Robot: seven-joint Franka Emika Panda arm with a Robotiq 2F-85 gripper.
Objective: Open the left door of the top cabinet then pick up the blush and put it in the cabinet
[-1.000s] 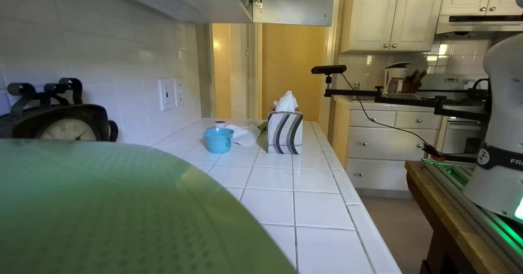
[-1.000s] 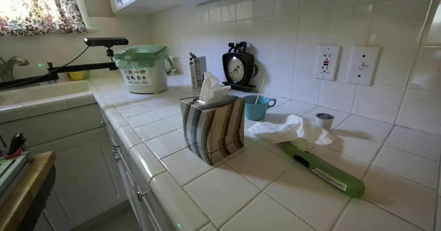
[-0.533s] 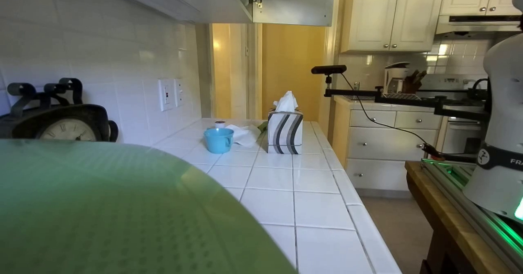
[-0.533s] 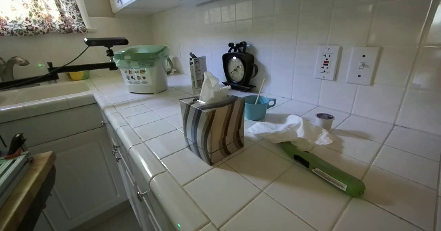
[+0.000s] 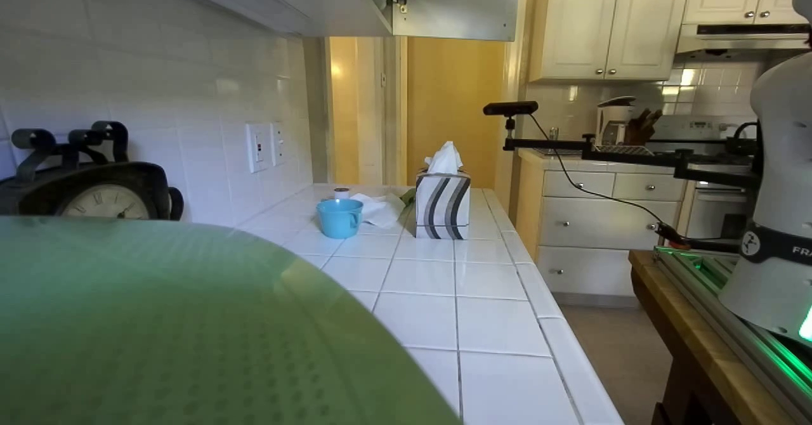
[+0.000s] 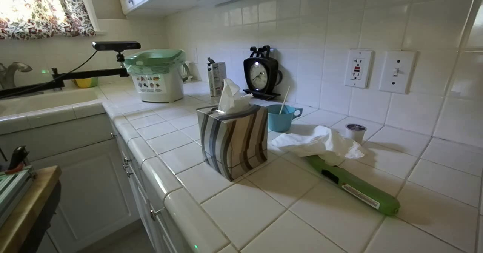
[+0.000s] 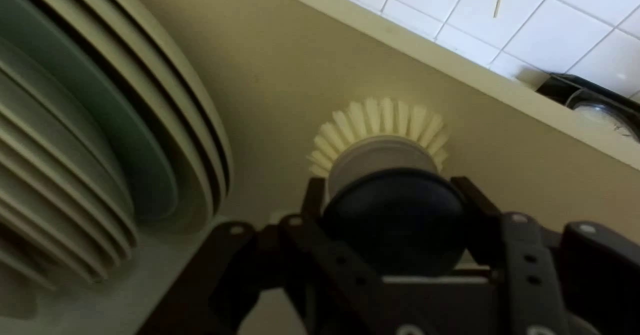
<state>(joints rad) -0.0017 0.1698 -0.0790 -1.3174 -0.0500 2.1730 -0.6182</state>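
Wrist view: stacked plates (image 7: 115, 135), filling left of frame. Brush (image 7: 395, 220) between gripper (image 7: 391, 190) fingers, lower centre, before tan surface of top cabinet (image 7: 260, 75); contact with it unclear. Bristles (image 7: 372, 117) toward top of frame, axis near upright. Gap between plates and bristles. Pale cabinet edge slanting across upper right; clock (image 7: 595, 106), tiles (image 7: 430, 0) beyond.

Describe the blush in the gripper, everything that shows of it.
Only the wrist view shows the blush. It looks like a round brush: a smooth, nearly black dome, perhaps plastic, then a pale greyish collar, and cream bristles fanning out in tufts. The gripper is partly open around the dome, one finger at either side; the dome faces the camera and the bristles point away. Behind it lies the pale board of the top cabinet; whether the bristles touch that is not clear.
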